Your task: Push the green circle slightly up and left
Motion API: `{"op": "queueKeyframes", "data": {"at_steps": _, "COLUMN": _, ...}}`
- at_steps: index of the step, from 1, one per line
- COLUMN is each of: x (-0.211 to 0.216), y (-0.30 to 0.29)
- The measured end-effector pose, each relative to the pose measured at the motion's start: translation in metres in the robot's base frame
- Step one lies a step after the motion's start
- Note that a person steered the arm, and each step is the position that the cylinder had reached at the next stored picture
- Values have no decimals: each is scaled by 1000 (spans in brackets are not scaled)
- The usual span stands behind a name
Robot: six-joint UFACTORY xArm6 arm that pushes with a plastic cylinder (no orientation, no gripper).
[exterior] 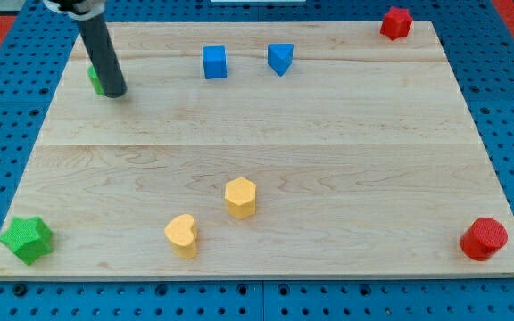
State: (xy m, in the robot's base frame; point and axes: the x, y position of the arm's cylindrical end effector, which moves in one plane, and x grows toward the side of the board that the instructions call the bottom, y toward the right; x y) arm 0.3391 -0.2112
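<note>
The green circle (95, 79) sits near the board's top left, mostly hidden behind my dark rod. Only its left edge shows. My tip (117, 92) rests on the board right at the green circle's right side, touching it or very close.
A blue cube (214, 62) and a blue triangular block (280, 58) lie at the top middle. A red star-like block (396, 22) is at the top right, a red cylinder (484, 238) at the bottom right. A yellow hexagon (240, 197), a yellow heart (182, 235) and a green star (27, 239) lie along the bottom of the wooden board (328, 134).
</note>
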Motion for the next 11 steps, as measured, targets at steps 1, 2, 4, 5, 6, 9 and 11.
{"op": "queueKeyframes", "data": {"at_steps": 1, "x": -20, "y": -9}}
{"op": "queueKeyframes", "data": {"at_steps": 2, "x": -6, "y": -19}}
{"op": "queueKeyframes", "data": {"at_steps": 4, "x": -9, "y": -52}}
{"op": "queueKeyframes", "data": {"at_steps": 5, "x": -46, "y": -52}}
{"op": "queueKeyframes", "data": {"at_steps": 6, "x": -61, "y": -52}}
{"op": "queueKeyframes", "data": {"at_steps": 9, "x": -51, "y": -30}}
{"op": "queueKeyframes", "data": {"at_steps": 11, "x": -83, "y": -28}}
